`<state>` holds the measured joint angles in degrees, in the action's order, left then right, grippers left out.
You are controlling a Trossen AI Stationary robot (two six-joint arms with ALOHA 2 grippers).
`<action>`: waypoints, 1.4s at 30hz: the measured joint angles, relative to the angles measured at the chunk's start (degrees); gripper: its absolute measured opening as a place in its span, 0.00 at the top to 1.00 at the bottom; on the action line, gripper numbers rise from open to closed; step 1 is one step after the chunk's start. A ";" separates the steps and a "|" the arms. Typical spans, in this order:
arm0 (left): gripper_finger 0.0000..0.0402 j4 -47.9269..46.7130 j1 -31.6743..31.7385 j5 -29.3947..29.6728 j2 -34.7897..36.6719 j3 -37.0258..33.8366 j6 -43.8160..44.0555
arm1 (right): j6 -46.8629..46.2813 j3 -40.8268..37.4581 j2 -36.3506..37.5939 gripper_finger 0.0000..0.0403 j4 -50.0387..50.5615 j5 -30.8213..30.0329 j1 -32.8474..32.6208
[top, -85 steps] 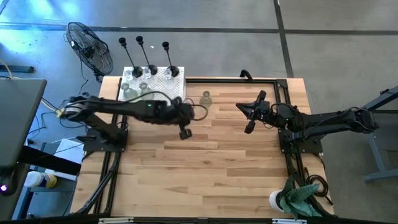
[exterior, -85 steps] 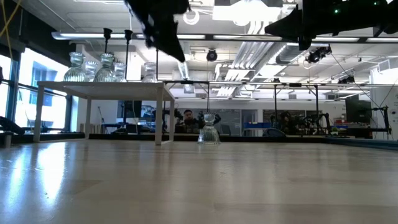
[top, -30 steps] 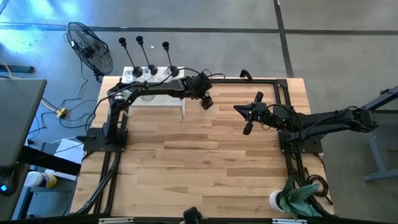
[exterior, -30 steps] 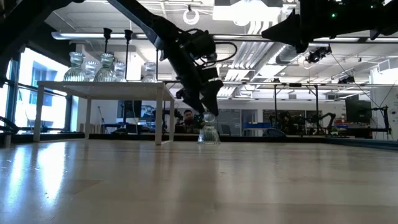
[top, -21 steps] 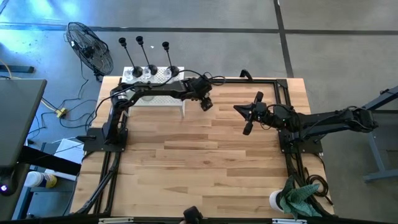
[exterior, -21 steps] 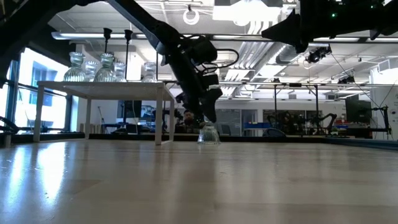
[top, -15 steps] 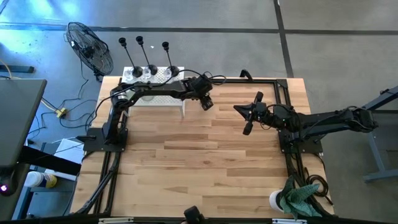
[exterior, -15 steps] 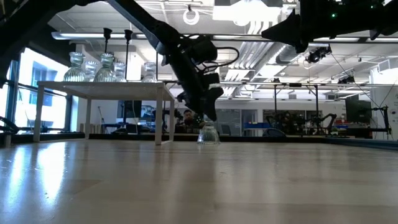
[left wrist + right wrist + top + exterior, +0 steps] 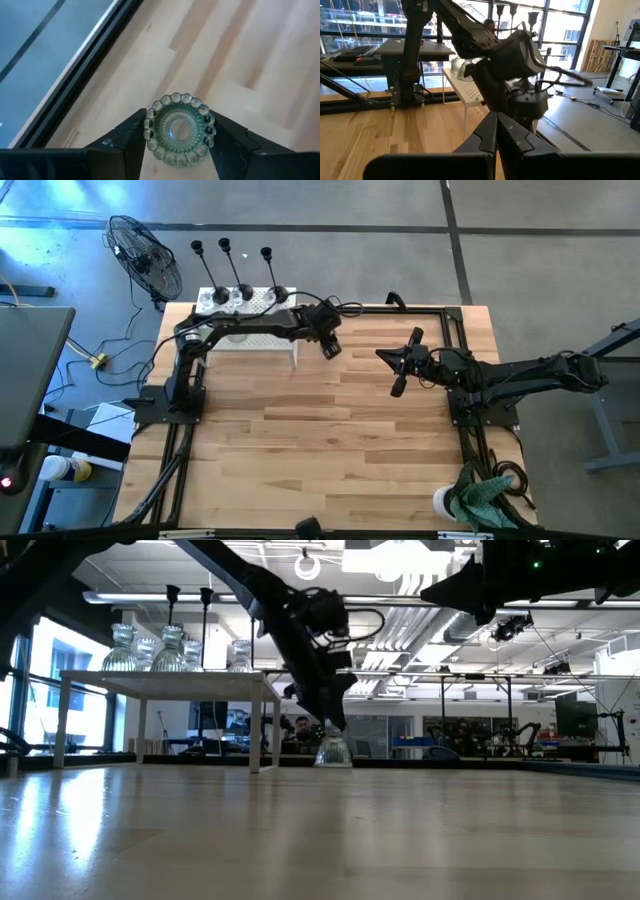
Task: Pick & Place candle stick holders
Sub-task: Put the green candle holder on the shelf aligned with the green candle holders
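We are working with the left gripper (image 9: 178, 150) down at the far edge of the wooden table (image 9: 330, 450), its two dark fingers (image 9: 131, 142) standing on either side of a clear-greenish glass candle stick holder (image 9: 179, 127) and, as far as the left wrist view lets us judge, touching its beaded rim, so we are calling the jaws closed on the glass. The risk we are watching is the grip landing on that rounded, bumpy rim: if the pads are biting only on the beads, the smooth glass could be slipping or tilting as we lift, and if one finger is pressing harder it could be nudging the holder sideways toward the black frame rail (image 9: 75, 85) just beside it. In the low view the holder (image 9: 333, 751) is just lifted off the table in the gripper (image 9: 331, 718). Outward from there, the small white perforated table (image 9: 262, 320) is standing just beside the left arm, carrying the other glass holders (image 9: 168, 652) and the black ones (image 9: 245, 280). The right gripper (image 9: 403, 370) is waiting well apart over the table's right half, fingers pressed together and holding nothing.
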<state>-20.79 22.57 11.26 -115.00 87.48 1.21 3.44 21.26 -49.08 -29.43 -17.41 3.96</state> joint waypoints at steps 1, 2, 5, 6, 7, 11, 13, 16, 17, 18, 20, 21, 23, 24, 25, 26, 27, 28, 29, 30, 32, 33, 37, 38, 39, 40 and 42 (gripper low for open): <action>0.56 -0.44 -0.35 -0.39 0.68 -0.02 -0.06 | 0.00 0.00 0.00 1.00 0.00 0.00 -0.02; 0.56 -0.46 -0.75 -0.46 1.41 -0.02 -0.28 | 0.00 0.00 0.00 1.00 0.00 -0.01 0.00; 0.57 -0.43 -2.13 -0.81 4.32 -0.02 -0.96 | 0.00 0.00 0.00 1.00 0.00 0.00 0.00; 0.57 -0.45 -2.65 -1.37 5.43 -0.02 -0.98 | 0.00 0.00 0.00 1.00 0.00 0.00 -0.01; 0.57 -0.53 -3.21 -1.93 6.60 -0.02 -0.98 | 0.00 0.00 0.00 1.00 0.00 0.00 -0.02; 0.57 -4.20 -6.00 -2.87 12.46 -0.02 -0.98 | 0.00 0.00 0.00 1.00 0.01 0.00 0.00; 0.57 -7.66 -7.25 -2.03 15.87 -0.02 -0.43 | 0.00 0.00 0.00 1.00 0.11 0.02 -0.02; 0.57 -13.30 -9.59 -0.05 21.20 -0.02 0.55 | 0.00 0.00 0.00 1.00 0.28 0.00 0.00; 0.57 -14.76 -10.45 0.91 22.98 0.00 0.62 | 0.00 -0.02 0.00 1.00 0.24 0.00 -0.01; 0.57 -16.78 -11.19 2.00 24.80 0.00 0.84 | 0.00 -0.02 0.00 1.00 0.13 0.00 -0.01; 0.57 -20.95 -12.71 4.82 27.79 0.02 1.73 | 0.00 -0.02 0.00 1.00 0.04 0.00 0.00; 0.57 -23.09 -13.08 6.02 29.11 0.02 2.29 | 0.00 -0.02 0.00 1.00 0.04 0.00 0.00; 0.57 -27.59 -13.09 8.00 31.00 0.02 4.22 | 0.00 -0.02 0.00 1.00 -0.02 0.00 0.00; 0.57 -29.64 -12.87 8.56 31.79 0.00 5.47 | -0.01 -0.02 0.00 1.00 -0.04 0.02 -0.02; 0.57 -31.13 -12.79 9.69 32.06 0.00 6.41 | -0.04 -0.02 0.00 1.00 -0.18 0.04 -0.01; 0.57 -32.14 -12.73 11.29 32.15 0.02 6.62 | -0.23 -0.02 0.00 1.00 -0.42 0.02 0.00; 0.57 -32.83 -12.35 13.05 32.13 0.02 6.57 | -0.35 -0.02 0.01 1.00 -0.50 0.01 0.00; 0.57 -33.80 -11.76 14.03 32.15 0.00 6.55 | -0.39 -0.02 0.02 1.00 -0.55 0.03 0.00; 0.57 -34.80 -11.01 14.02 32.15 -0.06 6.57 | -0.39 -0.02 0.00 1.00 -0.59 0.03 0.00; 0.57 -35.27 -10.16 13.30 32.32 -0.21 6.57 | -0.39 -0.02 0.00 1.00 -0.65 0.03 -0.02; 0.57 -34.11 -8.05 12.03 32.59 -1.41 6.62 | -0.41 -0.02 0.02 1.00 -0.68 0.03 0.00; 0.57 -34.26 -7.02 12.21 32.56 -2.16 6.97 | -0.41 -0.02 0.00 1.00 -0.61 0.03 0.00; 0.57 -34.02 -3.96 13.21 33.57 -4.68 8.09 | -0.19 -0.02 0.00 1.00 -0.35 0.03 0.00; 0.57 -33.73 -3.50 12.98 34.22 -5.06 8.09 | -0.17 -0.02 0.00 1.00 -0.35 0.03 0.00; 0.57 -33.70 -2.83 12.70 34.89 -5.60 8.09 | -0.15 -0.02 0.00 1.00 -0.30 0.04 -0.01; 0.57 -33.86 -2.24 12.50 35.33 -6.10 8.09 | -0.15 -0.02 0.00 1.00 -0.26 0.03 -0.01; 0.57 -33.01 -1.27 11.68 36.05 -6.96 8.19 | -0.13 -0.02 0.00 1.00 -0.14 0.05 -0.02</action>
<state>-53.80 21.30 22.93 -78.95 80.52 9.41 3.31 21.23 -49.08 -29.57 -17.37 3.95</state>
